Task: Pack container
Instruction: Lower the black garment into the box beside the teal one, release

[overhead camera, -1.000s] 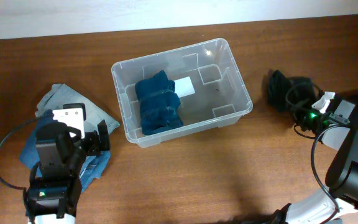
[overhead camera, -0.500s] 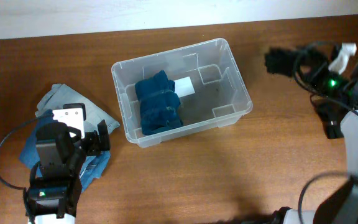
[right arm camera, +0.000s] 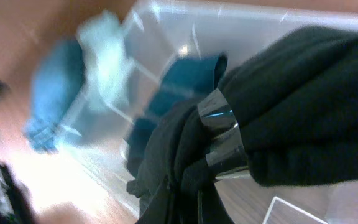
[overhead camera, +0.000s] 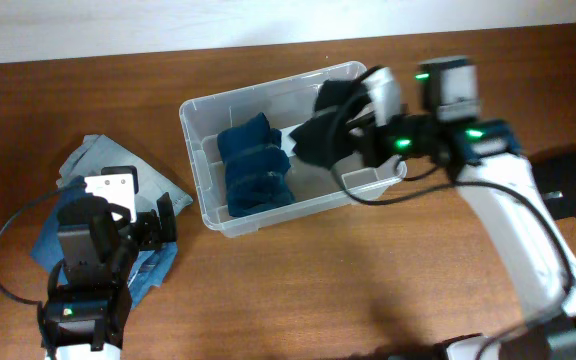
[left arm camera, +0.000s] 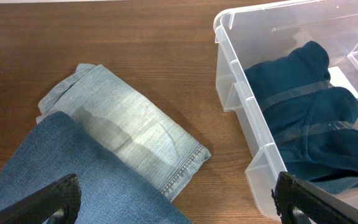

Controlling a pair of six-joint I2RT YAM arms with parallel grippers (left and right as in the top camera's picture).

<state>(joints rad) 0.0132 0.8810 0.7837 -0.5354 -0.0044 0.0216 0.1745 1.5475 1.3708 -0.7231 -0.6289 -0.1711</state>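
The clear plastic container (overhead camera: 194,112) stands at the table's middle with a folded dark blue garment (overhead camera: 256,168) in its left half. My right gripper (overhead camera: 352,128) is shut on a bunched black garment (overhead camera: 320,128) and holds it above the container's right half. In the right wrist view the black garment (right arm camera: 291,93) fills much of the frame, with the container (right arm camera: 166,25) below. My left gripper (overhead camera: 160,226) is open and empty over folded jeans (overhead camera: 108,162). In the left wrist view its fingers (left arm camera: 179,202) hover over the jeans (left arm camera: 123,124), beside the container (left arm camera: 235,93).
A darker blue denim piece (left arm camera: 48,174) lies partly over the light jeans. A dark object (overhead camera: 574,186) sits at the right table edge. The wall runs along the back of the table.
My right arm has swung from the table's far right to above the container, carrying the black garment with it. The left arm has not moved.
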